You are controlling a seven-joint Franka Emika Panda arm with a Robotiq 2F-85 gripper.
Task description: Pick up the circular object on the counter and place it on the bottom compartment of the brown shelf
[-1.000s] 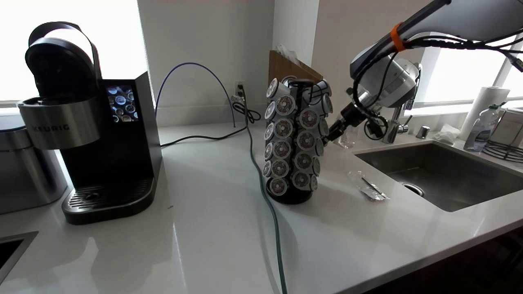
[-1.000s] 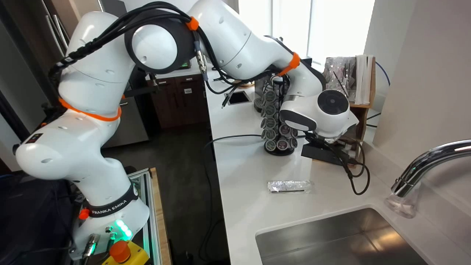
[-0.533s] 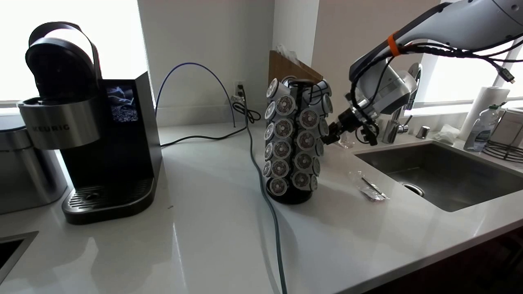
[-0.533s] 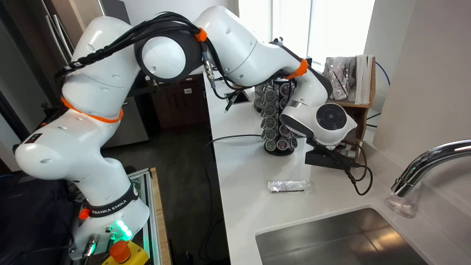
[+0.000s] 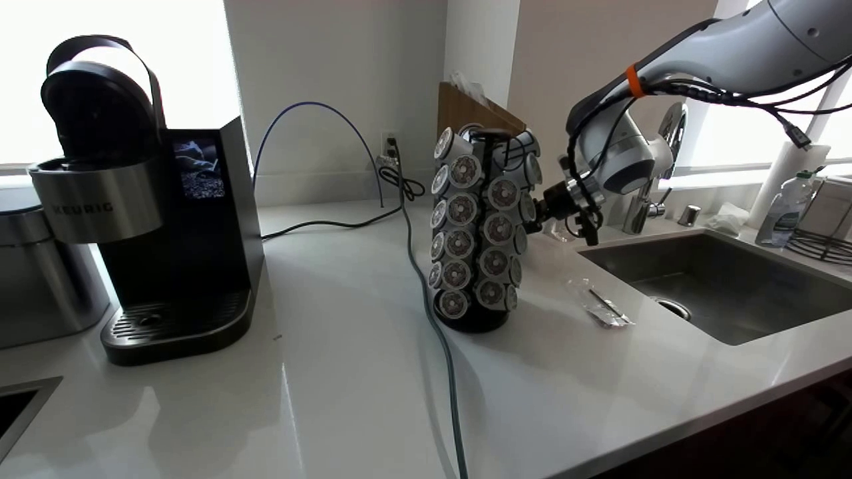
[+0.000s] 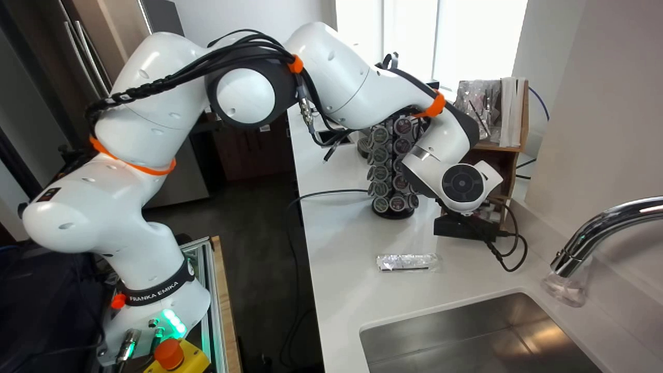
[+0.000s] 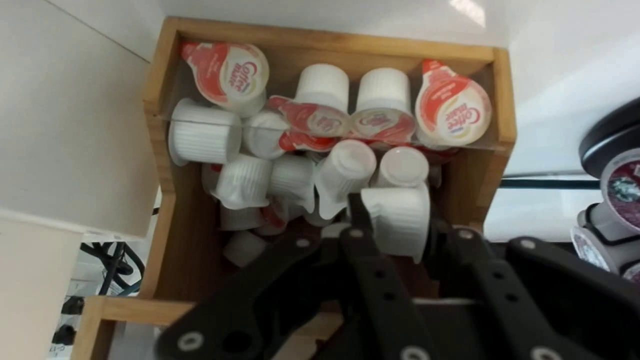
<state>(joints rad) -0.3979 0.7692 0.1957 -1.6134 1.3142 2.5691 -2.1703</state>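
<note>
My gripper (image 7: 397,216) is shut on a white ribbed creamer cup (image 7: 397,220) in the wrist view. The cup sits between the two fingers (image 7: 359,209), tilted on its side. It is over the lower compartment of the brown wooden shelf (image 7: 332,37), where several similar creamer cups (image 7: 237,75) lie. In the exterior views the wooden shelf shows behind the pod rack (image 5: 459,110) and beyond the hand (image 6: 510,171); the fingers are hidden there or too small to read. No dark reddish-brown round piece shows on the white counter (image 5: 346,313).
The dark pod rack (image 5: 479,246) stands close beside the arm; its pods show at the wrist view's right edge (image 7: 625,195). A clear plastic packet (image 6: 406,261) lies before the sink (image 6: 466,336). A faucet (image 6: 585,238), coffee machine (image 5: 193,253) and cables (image 5: 442,332) are around.
The arm's upper links have come down and shifted toward the shelf. The hand has tilted and moved slightly, staying at the shelf's lower compartment. The rack and packet have not moved.
</note>
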